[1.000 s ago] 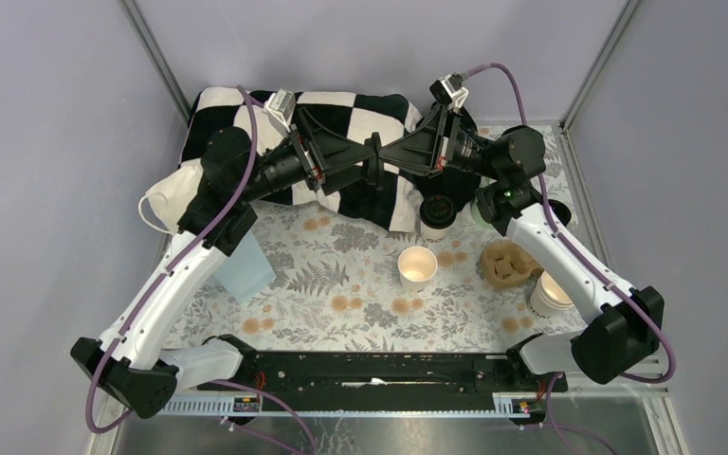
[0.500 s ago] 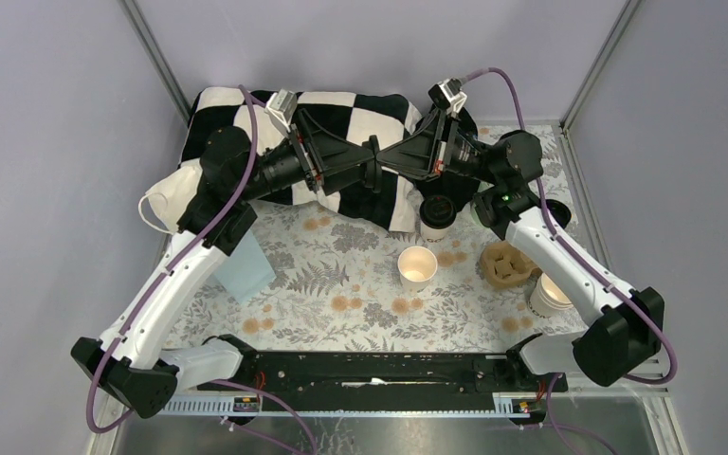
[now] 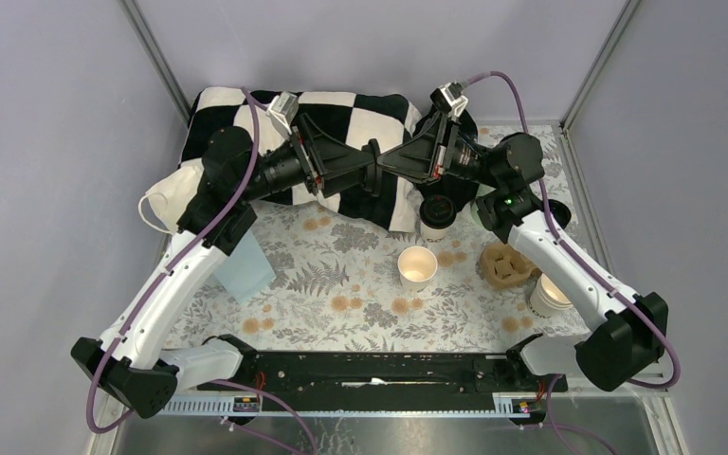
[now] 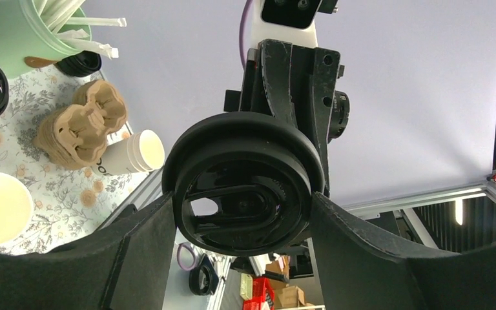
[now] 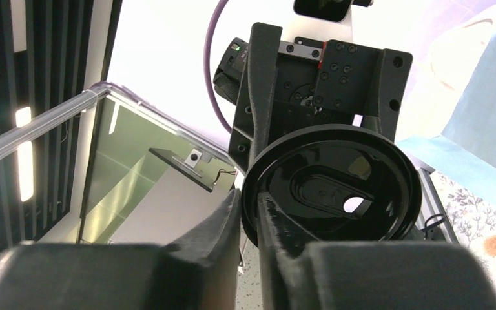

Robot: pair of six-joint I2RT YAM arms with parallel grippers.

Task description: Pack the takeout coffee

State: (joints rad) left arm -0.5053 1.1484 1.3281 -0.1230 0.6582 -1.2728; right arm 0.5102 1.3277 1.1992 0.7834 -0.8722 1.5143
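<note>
A round black lid point(image 4: 245, 165) hangs in mid-air over the checkered cloth point(image 3: 341, 106), where both grippers meet. My left gripper point(image 4: 244, 216) has a finger against each side of the lid point(image 3: 376, 163). My right gripper point(image 5: 250, 210) pinches the lid's rim point(image 5: 336, 187) between nearly closed fingers. A takeout coffee, a white cup with a black lid point(image 3: 436, 214), stands just below the right wrist. An open white cup point(image 3: 417, 266) stands mid-table, and another point(image 3: 551, 293) by the right arm.
A brown pulp carrier point(image 3: 507, 263) sits right of the open cup. The mint-green cup of white sticks point(image 4: 13, 35) stands at the back right. A pale blue sheet point(image 3: 245, 267) lies by the left arm. Metal frame posts bound the table.
The left gripper's fingers have closed in onto the lid's sides. The right gripper's grip on the rim has eased slightly. Both arms have hardly moved.
</note>
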